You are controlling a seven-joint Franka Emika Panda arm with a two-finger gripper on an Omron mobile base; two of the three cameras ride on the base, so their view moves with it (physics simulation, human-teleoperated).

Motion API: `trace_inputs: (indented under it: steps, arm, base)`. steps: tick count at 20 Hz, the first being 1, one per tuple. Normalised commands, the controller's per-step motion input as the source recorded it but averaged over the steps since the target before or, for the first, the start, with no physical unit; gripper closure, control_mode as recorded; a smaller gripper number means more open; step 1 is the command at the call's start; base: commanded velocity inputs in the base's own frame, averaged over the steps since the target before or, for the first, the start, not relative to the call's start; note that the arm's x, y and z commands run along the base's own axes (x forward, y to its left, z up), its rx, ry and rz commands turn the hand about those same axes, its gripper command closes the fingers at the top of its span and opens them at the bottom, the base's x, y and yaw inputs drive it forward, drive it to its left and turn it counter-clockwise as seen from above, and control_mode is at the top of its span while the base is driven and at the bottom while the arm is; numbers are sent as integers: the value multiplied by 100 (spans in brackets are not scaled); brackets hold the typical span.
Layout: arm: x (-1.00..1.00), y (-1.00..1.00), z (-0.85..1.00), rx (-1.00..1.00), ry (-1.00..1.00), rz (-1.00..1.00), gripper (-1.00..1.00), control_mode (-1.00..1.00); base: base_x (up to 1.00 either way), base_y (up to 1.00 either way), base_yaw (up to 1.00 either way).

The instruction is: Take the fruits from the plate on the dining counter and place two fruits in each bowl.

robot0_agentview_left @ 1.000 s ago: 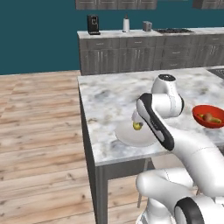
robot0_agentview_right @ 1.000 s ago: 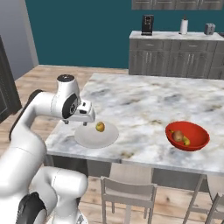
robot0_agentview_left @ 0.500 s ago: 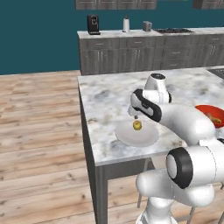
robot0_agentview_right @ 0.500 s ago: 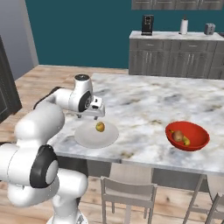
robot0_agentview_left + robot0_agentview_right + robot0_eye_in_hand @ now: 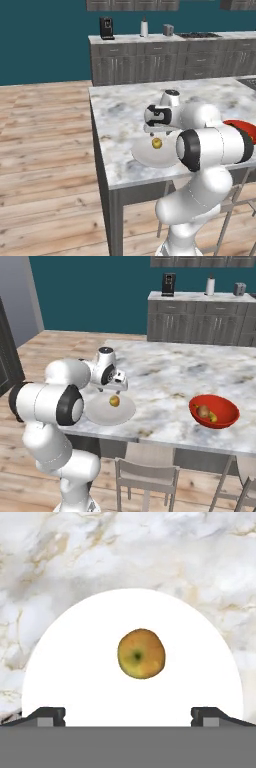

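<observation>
Yellow-green apple [image 5: 141, 653]: lies alone on the plate, just right of centre in the hand view, stem dimple facing up; seen at middle of the left base view [image 5: 157, 143] and left of centre in the right base view [image 5: 114, 401].
Plate [image 5: 75, 662]: round, pale, flat on the dining counter [image 5: 120, 120] near its front edge; the apple is the only fruit on it.
Gripper [image 5: 128, 714]: jaws spread fully, nothing between them; the two finger tips [image 5: 47, 714] show at the lower corners of the hand view, well apart on either side of the apple and clear of it. In the base views the hand hovers directly above the plate.
Red bowl [image 5: 214, 411]: right of centre in the right base view, well apart from the plate; it holds two fruits, a brownish round one [image 5: 203, 411] and a yellow piece [image 5: 213, 417] beside it, too small to identify with certainty.
Tan bowl: not identified.
Step in hand: judged as the approach to pick the apple; the red bowl appears to have its two already.
Next move calls for: a straight descent with the apple centred between the jaws, since it sits slightly off the midline toward the right tip; then closure on its sides.
Risk: a round fruit on a smooth plate may roll if one finger touches first.
</observation>
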Motion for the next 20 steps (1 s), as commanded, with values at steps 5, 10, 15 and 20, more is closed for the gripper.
trace_inputs:
  steps: [5,10,15,20]
  arm:
    - [61,-8,-56,0,0,-3,-100,-100]
    - [45,-5,-49,0,0,-2,-100,-100]
    - [-4,0,-8,0,1,-1,-100,-100]
    - [-43,0,0,0,0,-2,-100,-100]
  base:
    - [0,0,0]
    - [0,0,0]
    - [0,0,0]
    - [0,0,0]
